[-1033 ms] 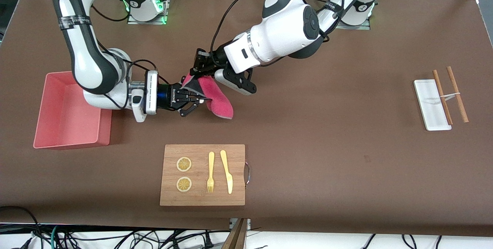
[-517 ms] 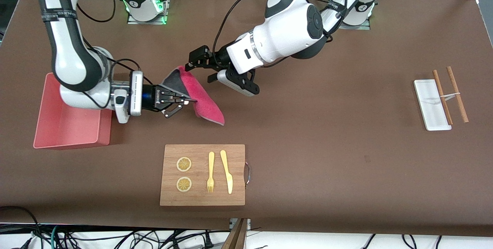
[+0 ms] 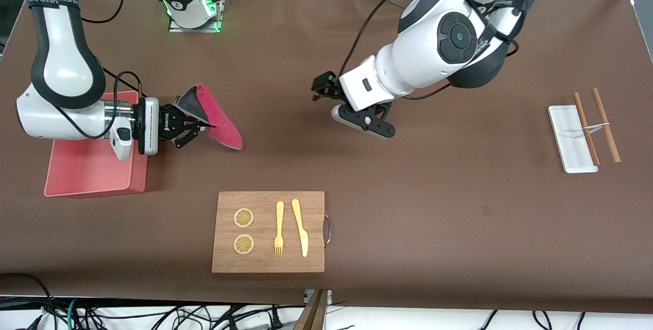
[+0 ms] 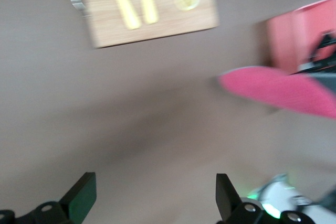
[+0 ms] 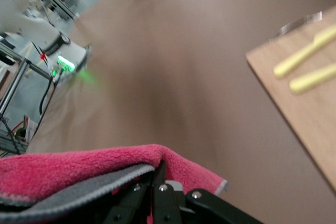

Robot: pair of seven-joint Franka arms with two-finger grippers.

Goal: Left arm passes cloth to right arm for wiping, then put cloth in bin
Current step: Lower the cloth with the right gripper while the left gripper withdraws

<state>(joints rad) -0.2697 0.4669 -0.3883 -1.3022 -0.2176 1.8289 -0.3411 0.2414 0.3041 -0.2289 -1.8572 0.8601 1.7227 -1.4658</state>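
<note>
Since half a second ago the two arms have drawn apart: the right claw (image 3: 200, 127) has carried the cloth (image 3: 217, 118) away toward the bin (image 3: 61, 176), and the left claw (image 3: 319, 86) has pulled back toward its own end of the worktop (image 3: 459, 207), with nothing in it.

Now the right claw is clamped on one edge of the cloth, fingers pinched narrow around the magenta pile and its grey backing (the right wrist view shows the fabric (image 5: 79, 174) bunched over the black fingers (image 5: 173, 203)). It hangs over bare worktop just beside the bin's corner, its wrist over the bin's rim. From the claw the cloth droops outward, away from the bin, its free end low over the brown surface; whether that end touches the worktop cannot be told.

Over the middle of the worktop, well apart from the cloth, the left claw is spread wide and empty; both black fingertips (image 4: 84, 195) frame open surface in the left wrist view, with the cloth (image 4: 278, 87) and the bin (image 4: 299, 35) farther off.

Nearer the front camera than both claws lies a cutting board (image 3: 268, 231) with two lemon slices (image 3: 244, 218), a yellow fork (image 3: 279, 228) and a yellow knife (image 3: 300, 226). Toward the left arm's end sits a white board (image 3: 571, 138) with two thick wooden rods along one side, one of them wholly off it.
</note>
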